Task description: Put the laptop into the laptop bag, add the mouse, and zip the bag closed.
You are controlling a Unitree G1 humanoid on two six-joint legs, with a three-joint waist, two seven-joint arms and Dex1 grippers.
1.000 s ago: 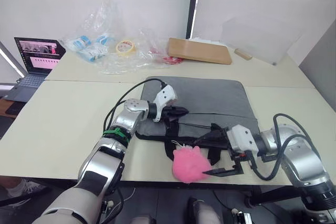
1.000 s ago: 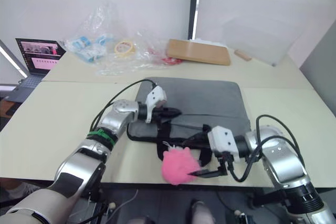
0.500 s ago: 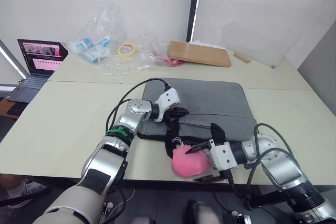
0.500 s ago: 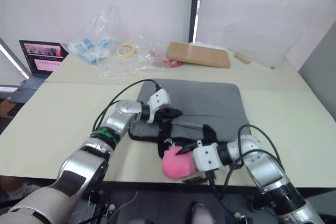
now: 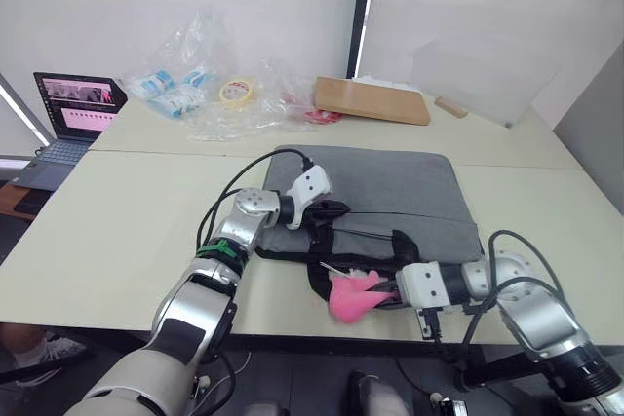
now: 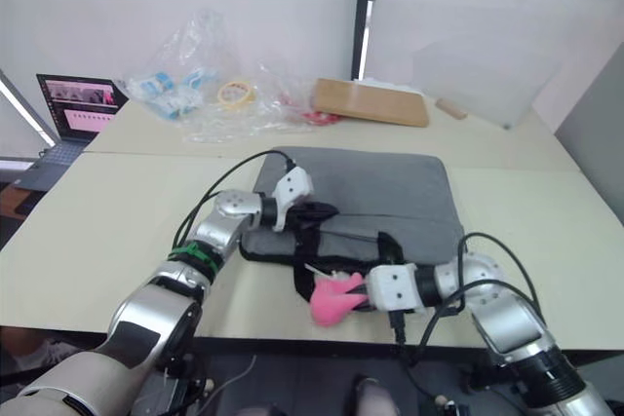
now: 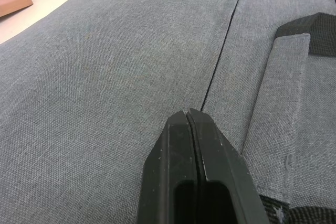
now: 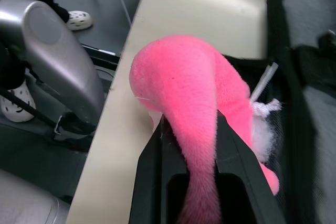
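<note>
Our left gripper [image 5: 336,208] rests pinched shut on the laptop bag [image 5: 390,187], beside a pocket seam. Our right gripper [image 5: 382,288] squeezes the pink ball [image 5: 353,294] at the table [image 5: 107,231] edge; it could drag the strap handles [image 6: 310,265] just beyond or drop floorward.

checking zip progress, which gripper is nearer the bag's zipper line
Right. The left gripper sits shut on the laptop bag at a pocket seam; the right gripper squeezes the pink ball at the table's near edge.
</note>
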